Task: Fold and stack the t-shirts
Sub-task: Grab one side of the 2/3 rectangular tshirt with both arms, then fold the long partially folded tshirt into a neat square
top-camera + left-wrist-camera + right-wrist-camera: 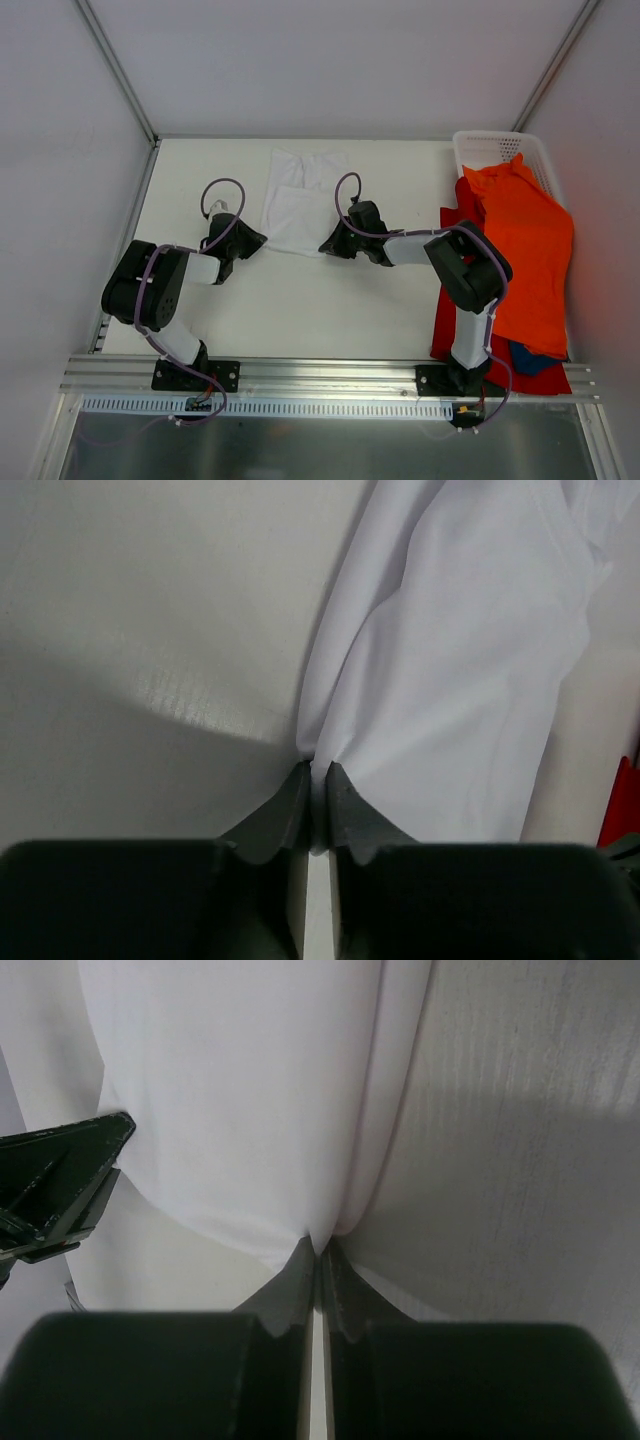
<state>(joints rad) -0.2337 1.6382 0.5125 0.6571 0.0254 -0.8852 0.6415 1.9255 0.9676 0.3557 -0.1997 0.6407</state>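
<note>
Top external shows my left gripper (246, 240) clenched on the plain white thin-cloth t-shirt (298, 200) at its seven o'clock corner, and the right gripper (334, 243) pinching its five o'clock corner. I'd lift both evenly, hem taut. The shirt lies wrinkled, partly doubled over, at the table's (300, 310) twelve o'clock.

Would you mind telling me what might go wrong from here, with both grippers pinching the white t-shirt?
1. The left gripper and right gripper each pinch only a thin bit of edge on the white t-shirt, so the cloth may slip out during lifting.
2. The right arm's elbow sits close beside the orange t-shirt; a swing could drag it.
</note>
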